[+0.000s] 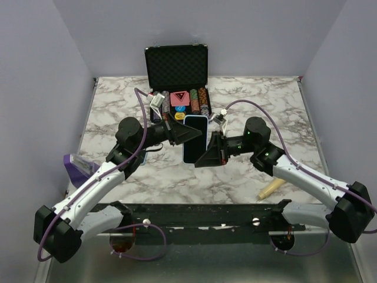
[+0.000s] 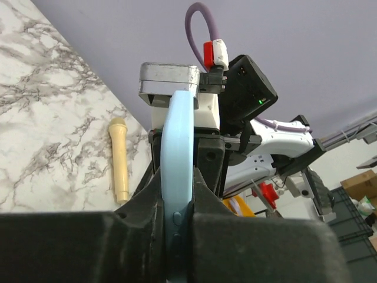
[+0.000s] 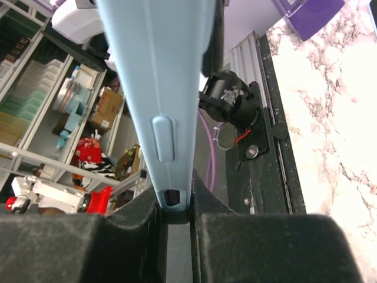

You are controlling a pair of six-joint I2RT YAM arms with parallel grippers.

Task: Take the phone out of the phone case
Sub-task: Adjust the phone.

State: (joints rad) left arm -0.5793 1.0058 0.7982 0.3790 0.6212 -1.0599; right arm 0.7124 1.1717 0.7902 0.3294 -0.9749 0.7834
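A phone with a dark screen sits in a light blue case, held up above the table's middle between both arms. My left gripper is shut on the case's left edge; in the left wrist view the case edge with its side buttons runs up between the fingers. My right gripper is shut on the case's lower right edge; in the right wrist view the blue case fills the top and its end sits pinched between the fingers.
An open black case with poker chips and small items stands at the back centre. A cream wooden handle lies near the front right, also in the left wrist view. A purple object lies at the left edge.
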